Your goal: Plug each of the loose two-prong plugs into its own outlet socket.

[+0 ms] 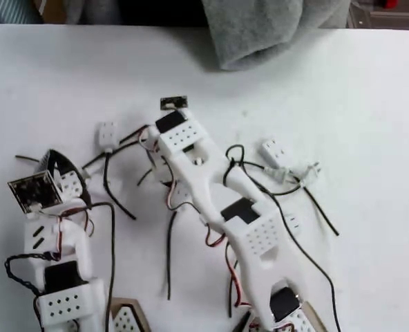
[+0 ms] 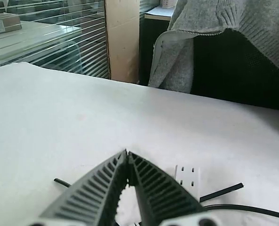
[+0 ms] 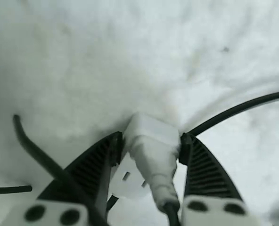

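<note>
My right gripper (image 3: 150, 137) is shut on a white two-prong plug (image 3: 151, 148), one black finger on each side of it; the plug's black cable runs back towards the wrist. A white outlet socket (image 3: 125, 181) with slots lies just under the plug. My left gripper (image 2: 127, 154) is shut on nothing and sits low over the table, with another white socket (image 2: 187, 179) close beside it. In the high view, the right arm's wrist (image 1: 180, 135) reaches over the table's middle and the left gripper (image 1: 58, 160) is at the left. A loose plug (image 1: 308, 173) lies at the right beside a socket (image 1: 273, 153).
Black cables (image 1: 115, 194) trail across the white table (image 1: 363, 104) between the arms. One more socket (image 1: 108, 135) lies left of the right wrist. A grey garment (image 1: 273, 28) hangs over the far edge. The far left and far right of the table are bare.
</note>
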You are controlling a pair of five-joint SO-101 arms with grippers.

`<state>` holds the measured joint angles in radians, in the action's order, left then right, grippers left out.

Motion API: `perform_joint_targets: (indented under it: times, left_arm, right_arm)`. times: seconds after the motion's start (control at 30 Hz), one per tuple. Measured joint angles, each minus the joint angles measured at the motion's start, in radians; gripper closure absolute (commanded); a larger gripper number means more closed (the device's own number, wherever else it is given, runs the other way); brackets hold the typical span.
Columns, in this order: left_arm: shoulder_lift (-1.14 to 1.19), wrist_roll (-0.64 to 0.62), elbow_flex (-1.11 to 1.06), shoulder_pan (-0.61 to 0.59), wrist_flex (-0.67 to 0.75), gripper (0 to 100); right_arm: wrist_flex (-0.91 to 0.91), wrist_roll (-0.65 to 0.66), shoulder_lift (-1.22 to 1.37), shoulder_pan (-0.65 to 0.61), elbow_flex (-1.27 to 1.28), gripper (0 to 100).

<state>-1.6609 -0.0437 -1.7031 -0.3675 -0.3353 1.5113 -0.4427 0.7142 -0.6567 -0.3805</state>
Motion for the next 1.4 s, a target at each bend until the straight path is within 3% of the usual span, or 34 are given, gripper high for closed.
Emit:
perform_joint_targets:
  times: [0.23,0.67,0.9,1.4]
  left_arm:
    - [0.0,0.0,0.0,0.0,0.0,98]
    - [0.0,0.003,0.0,0.0,0.0,98]
    - [0.0,0.003,0.0,0.0,0.0,98]
    - [0.0,0.003,0.0,0.0,0.0,98]
  right_arm:
    - [0.015,0.015,0.014,0.028,-0.064,91.8]
    - [0.021,0.192,0.04,0.207,-0.528,93.3]
    - [-0.167,0.273,0.057,0.256,-0.557,97.5]
    - [-0.549,0.491,0.308,0.279,-0.562,93.4]
